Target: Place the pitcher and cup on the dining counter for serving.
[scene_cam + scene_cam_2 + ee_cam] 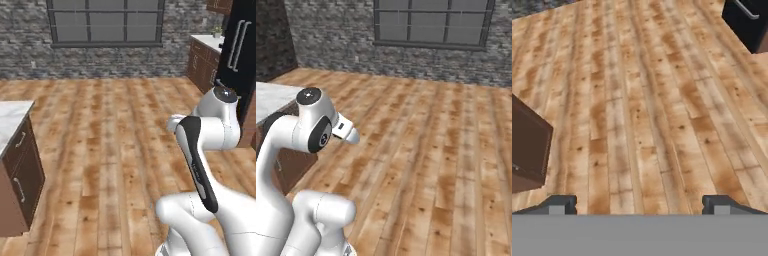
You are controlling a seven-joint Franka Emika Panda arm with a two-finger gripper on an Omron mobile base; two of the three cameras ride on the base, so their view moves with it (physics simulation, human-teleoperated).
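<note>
Facing bare wooden plank floor (652,110), I am holding the two-finger gripper (640,204) wide open and empty. Neither pitcher nor cup is visible. The white marble dining counter (11,117) is standing left; driving blind, I am risking clipping its brown drawers (22,172).

Warm wooden plank floor (110,150) stretches wide across the room. At the far side, a grey stone brick wall (30,45) with a big dark-framed window (106,22). Brown cabinets (201,62) with a pale top sit in the far right corner, beside a black fridge (240,45) with silver handles.
</note>
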